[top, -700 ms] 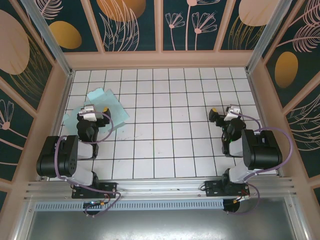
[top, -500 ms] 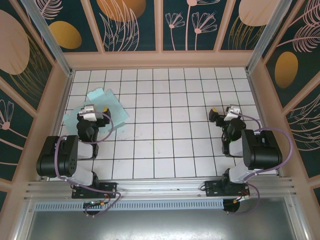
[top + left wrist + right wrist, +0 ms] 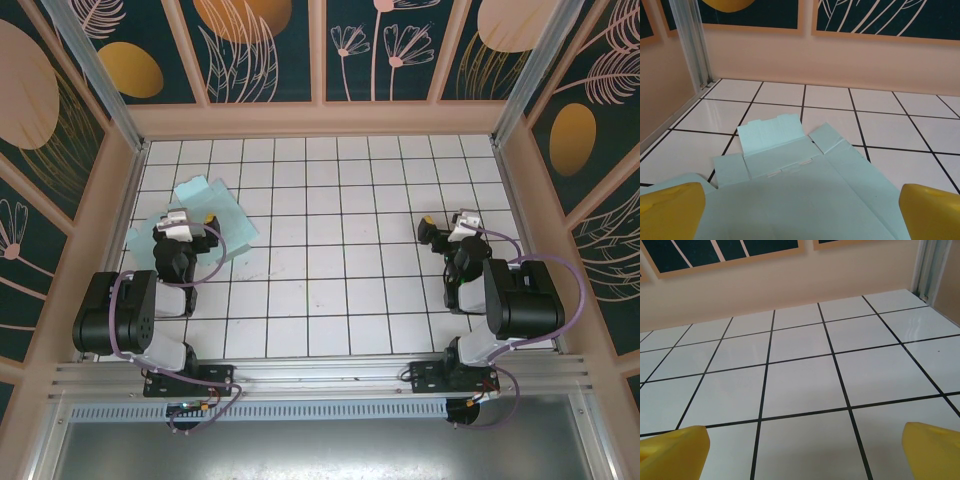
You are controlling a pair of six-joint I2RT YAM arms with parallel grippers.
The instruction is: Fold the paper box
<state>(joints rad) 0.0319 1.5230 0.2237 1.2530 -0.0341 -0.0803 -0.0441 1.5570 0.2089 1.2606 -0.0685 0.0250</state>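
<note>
Left gripper: wide open, nothing held, yellow fingertips low in the two bottom corners of the left wrist view. Between and beyond them, the paper box, a pale mint sheet lying flat and unfolded on the white tiled table, with creases and small end flaps toward the middle of the frame. Contact between fingertips and sheet: none. Behind the sheet, a pink wall across the upper frame and an aluminium post at upper left.

In the top view, left half of the frame: poised over the middle of the sheet, the rest of it spreading to the left and right, in the upper left of the tiled area near the left wall.

Right gripper: likewise wide open and empty, yellow fingertips in the bottom corners of the right wrist view, bare tiles with black grout lines ahead as far as the pink wall. In the top view, right half of the frame, about level with the left gripper, well apart from the sheet.
</note>
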